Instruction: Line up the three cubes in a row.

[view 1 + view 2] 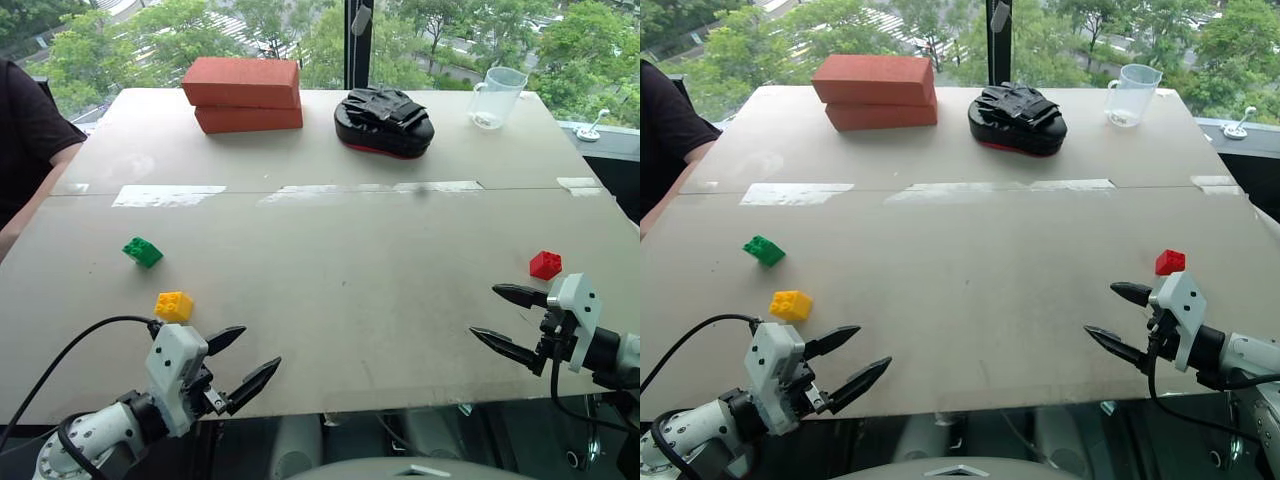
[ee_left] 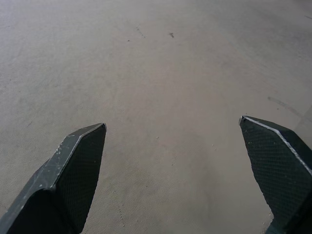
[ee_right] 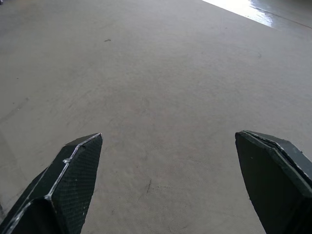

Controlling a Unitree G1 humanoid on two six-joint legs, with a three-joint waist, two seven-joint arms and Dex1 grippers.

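Note:
Three small studded cubes lie apart on the grey table (image 1: 330,290). The green cube (image 1: 142,251) and the yellow cube (image 1: 174,306) sit near the left side, the yellow one closer to the front. Far off at the right lies the red cube (image 1: 545,264). My left gripper (image 1: 252,356) hovers open at the front left, just right of and nearer than the yellow cube, holding nothing. My right gripper (image 1: 496,314) is open at the front right, slightly nearer than the red cube and to its left, empty. Both wrist views show bare table between wide-spread fingers (image 2: 80,161) (image 3: 73,170).
Two large red-orange bricks (image 1: 243,95) are stacked at the back left, a black padded mitt (image 1: 384,122) at the back centre, a clear plastic jug (image 1: 496,97) at the back right. A tape seam (image 1: 300,190) crosses the table. A person's arm (image 1: 25,150) rests at the left edge.

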